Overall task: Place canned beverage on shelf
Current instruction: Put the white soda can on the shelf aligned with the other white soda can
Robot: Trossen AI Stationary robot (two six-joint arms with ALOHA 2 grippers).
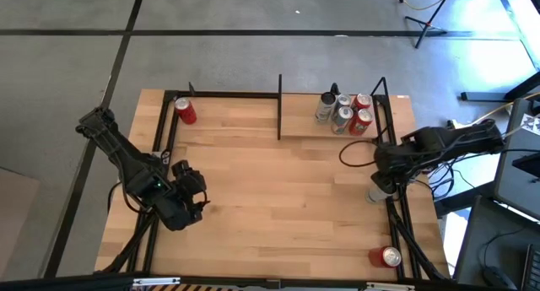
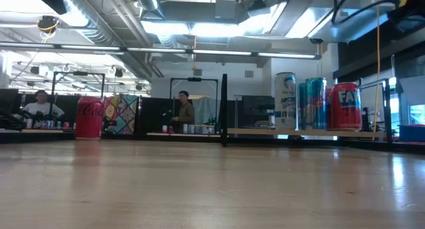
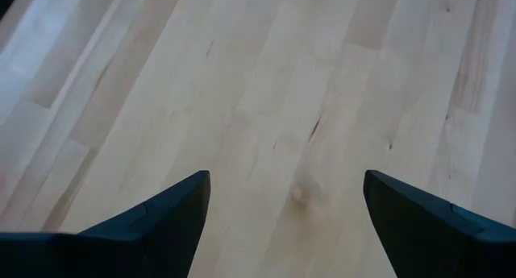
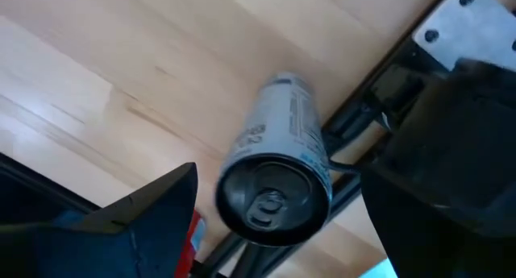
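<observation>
A silver can stands upright on its base at the table's right edge, beside the black frame rail. My right gripper hangs above it, pointing down and open, one finger on either side of the can's top, touching nothing. The shelf, a light-wood board in black rods, sits at the far right and bears several upright cans, which also show in the low view. My left gripper is open over bare wood at the near left.
One red can stands at the far left corner, another red can at the near right corner. A black frame rims the table. An upright black post marks the shelf's left end.
</observation>
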